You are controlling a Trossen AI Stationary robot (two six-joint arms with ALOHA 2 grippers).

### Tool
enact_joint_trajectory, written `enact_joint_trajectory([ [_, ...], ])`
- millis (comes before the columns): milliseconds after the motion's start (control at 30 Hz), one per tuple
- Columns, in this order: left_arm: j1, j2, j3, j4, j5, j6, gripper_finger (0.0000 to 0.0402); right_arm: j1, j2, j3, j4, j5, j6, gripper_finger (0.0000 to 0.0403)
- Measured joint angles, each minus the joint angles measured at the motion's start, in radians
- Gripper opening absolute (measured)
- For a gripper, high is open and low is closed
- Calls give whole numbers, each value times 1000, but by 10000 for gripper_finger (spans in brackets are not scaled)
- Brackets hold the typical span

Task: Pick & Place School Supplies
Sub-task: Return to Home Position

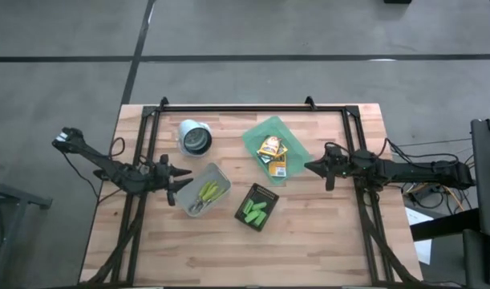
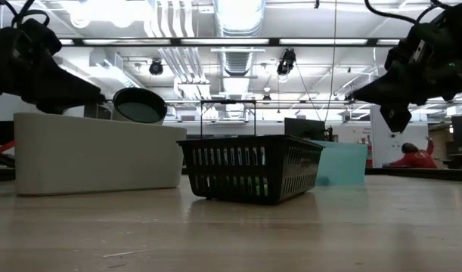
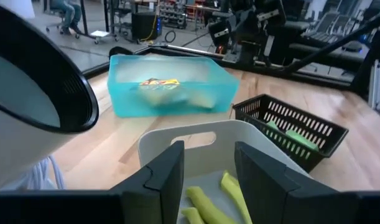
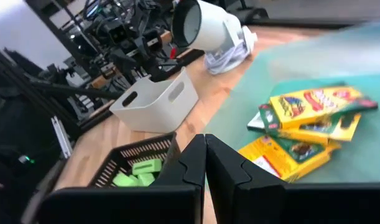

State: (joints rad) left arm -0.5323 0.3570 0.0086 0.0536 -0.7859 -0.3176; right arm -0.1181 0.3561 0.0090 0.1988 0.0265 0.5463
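Two yellow-green-handled scissors (image 1: pixel 204 195) lie in a white bin (image 1: pixel 216 178); their handles (image 3: pixel 230 190) show in the left wrist view. Bright green erasers (image 1: pixel 254 210) lie in a black basket (image 1: pixel 265 193). Yellow-and-green crayon boxes (image 1: pixel 273 152) rest flat in a translucent green tray (image 1: pixel 257 132), stacked partly over each other (image 4: pixel 301 121). My left gripper (image 1: pixel 184 174) is open and hovers above the bin's left wall (image 3: pixel 208 168). My right gripper (image 1: pixel 309 167) is shut and hangs in the air at the tray's right edge (image 4: pixel 205 155).
A white cup (image 1: pixel 196 138) lies on its side at the far left, beside a bundle of white cord (image 4: pixel 230 56). A black frame (image 1: pixel 253 108) runs along the table's far edge and both sides. Bare wood lies along the near edge (image 1: pixel 228 257). A person in red (image 2: pixel 416 157) sits far behind.
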Motion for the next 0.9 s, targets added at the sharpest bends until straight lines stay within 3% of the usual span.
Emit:
enact_joint_trajectory([
  [233,0,1,0,-1,1,107,147,0,1,0,-12,0,157,8],
  [900,0,1,-2,-1,3,102,147,0,0,0,-11,0,150,8],
])
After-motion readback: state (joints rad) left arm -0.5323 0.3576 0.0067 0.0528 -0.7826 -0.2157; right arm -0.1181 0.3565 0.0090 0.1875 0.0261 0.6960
